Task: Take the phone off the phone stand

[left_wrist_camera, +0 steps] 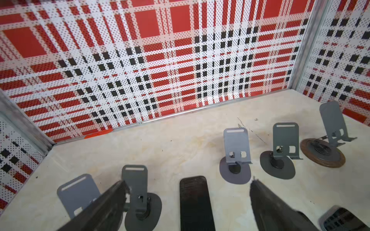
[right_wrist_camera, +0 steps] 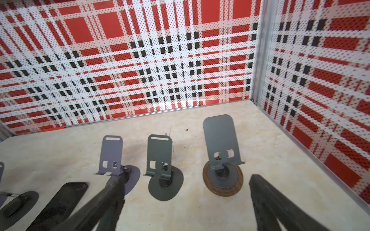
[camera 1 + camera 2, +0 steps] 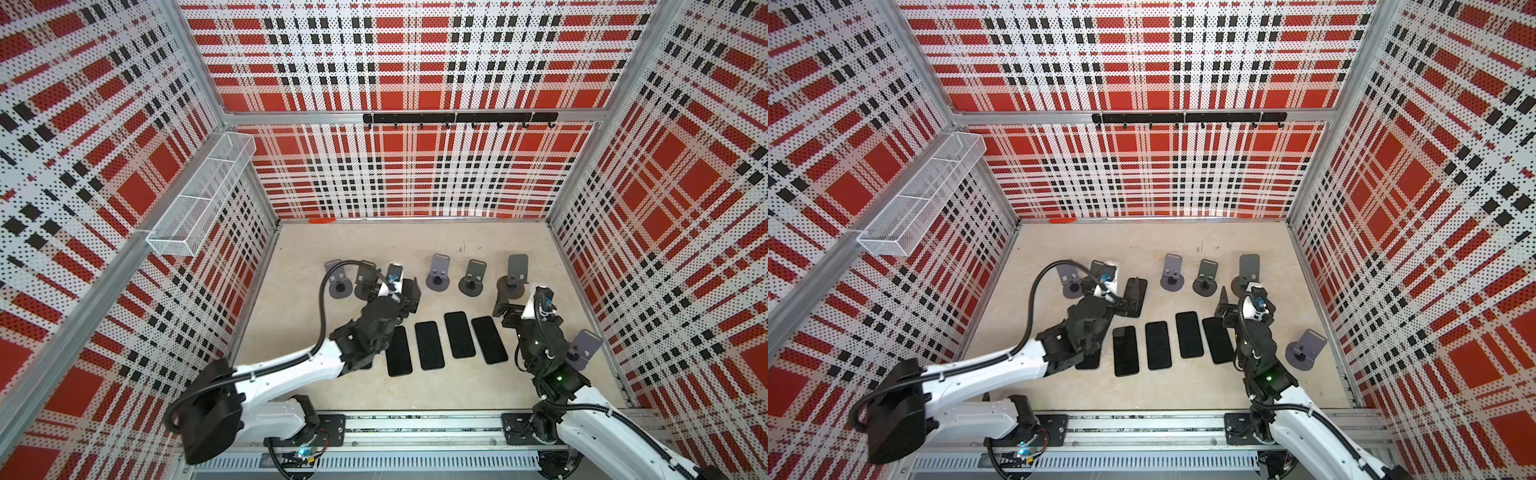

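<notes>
A black phone [image 1: 195, 204] lies flat on the beige table, right between the spread fingers of my left gripper [image 1: 189, 182], which is open and holds nothing. In a top view the same phone [image 3: 1138, 291] shows beside the left wrist. Just next to one left finger stands an empty dark grey phone stand [image 1: 138, 186], with a lighter grey one [image 1: 78, 192] beyond it. My right gripper [image 2: 188, 177] is open and empty, hovering in front of an empty stand on a wooden disc [image 2: 222, 160]. Every stand in view is empty.
Two more empty stands [image 3: 438, 274] [image 3: 473, 278] stand in the back row, and another [image 3: 584, 351] sits by the right wall. Several black phones [image 3: 429, 345] lie flat in a row in front. A wire basket [image 3: 199, 195] hangs on the left wall.
</notes>
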Available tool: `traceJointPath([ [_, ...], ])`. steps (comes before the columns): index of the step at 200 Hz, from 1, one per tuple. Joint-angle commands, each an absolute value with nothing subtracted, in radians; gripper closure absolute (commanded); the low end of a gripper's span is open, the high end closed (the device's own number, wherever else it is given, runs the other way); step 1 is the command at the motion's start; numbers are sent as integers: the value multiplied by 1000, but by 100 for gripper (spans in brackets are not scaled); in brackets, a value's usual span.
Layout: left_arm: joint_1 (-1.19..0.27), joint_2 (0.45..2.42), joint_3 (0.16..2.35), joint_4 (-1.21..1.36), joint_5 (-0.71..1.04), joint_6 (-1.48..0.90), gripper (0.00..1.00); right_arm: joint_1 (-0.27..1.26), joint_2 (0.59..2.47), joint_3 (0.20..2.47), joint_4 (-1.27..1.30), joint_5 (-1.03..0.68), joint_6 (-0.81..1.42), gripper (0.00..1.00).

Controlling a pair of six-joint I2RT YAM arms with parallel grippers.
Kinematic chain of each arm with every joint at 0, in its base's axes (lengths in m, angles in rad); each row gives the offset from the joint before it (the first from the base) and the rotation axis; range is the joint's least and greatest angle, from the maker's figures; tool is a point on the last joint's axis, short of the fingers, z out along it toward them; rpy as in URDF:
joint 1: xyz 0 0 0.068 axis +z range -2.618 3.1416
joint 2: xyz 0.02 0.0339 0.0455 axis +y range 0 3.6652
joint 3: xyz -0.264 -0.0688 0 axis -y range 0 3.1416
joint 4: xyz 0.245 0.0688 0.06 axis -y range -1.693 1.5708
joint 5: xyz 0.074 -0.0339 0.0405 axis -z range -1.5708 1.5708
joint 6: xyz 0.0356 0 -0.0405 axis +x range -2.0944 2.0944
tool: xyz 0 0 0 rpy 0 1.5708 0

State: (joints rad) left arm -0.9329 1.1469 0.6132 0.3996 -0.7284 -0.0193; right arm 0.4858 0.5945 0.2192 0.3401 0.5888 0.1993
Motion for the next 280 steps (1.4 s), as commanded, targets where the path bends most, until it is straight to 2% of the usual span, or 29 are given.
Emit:
traceJointPath([
  [1,-860,1056,499,598,-713,-36,2,477,559,205,336,685,83,0],
  [26,-757,942,376,594,-833,-7,2,447,559,160,420,668,33,0],
  [58,-538,786,187,719,-818,-62,2,346,660,138,507,597,48,0],
  [78,-402,765,124,759,-781,-138,2,251,751,139,557,459,76,0],
  [103,-328,817,75,884,-837,-117,2,143,906,110,714,238,35,0],
  [128,-263,929,39,1055,-699,-15,2,95,1072,92,910,84,-16,0],
  [136,-227,973,44,1077,-644,0,2,82,1109,122,888,49,-13,0],
  [148,-175,1038,49,1124,-506,58,2,65,1155,167,851,16,-11,0],
  [160,-139,1105,48,1189,-370,107,2,46,1224,170,961,-3,-1,0],
  [191,-65,1266,22,1409,-293,18,2,36,1368,190,1147,6,19,0],
  [219,5,1442,40,1567,-148,-17,2,34,1601,188,1405,58,35,0],
  [234,22,1551,49,1656,-138,-40,2,32,1547,201,1281,152,75,0],
  [246,28,1622,51,1773,-142,-49,2,35,1584,206,1340,201,84,0],
  [261,30,1564,98,1579,-212,-69,2,65,1567,216,1279,241,62,0],
  [271,34,1573,190,1424,-157,-63,2,66,1580,220,1306,265,64,0],
  [280,14,1581,215,1394,-145,-38,2,66,1578,235,1266,293,72,0],
])
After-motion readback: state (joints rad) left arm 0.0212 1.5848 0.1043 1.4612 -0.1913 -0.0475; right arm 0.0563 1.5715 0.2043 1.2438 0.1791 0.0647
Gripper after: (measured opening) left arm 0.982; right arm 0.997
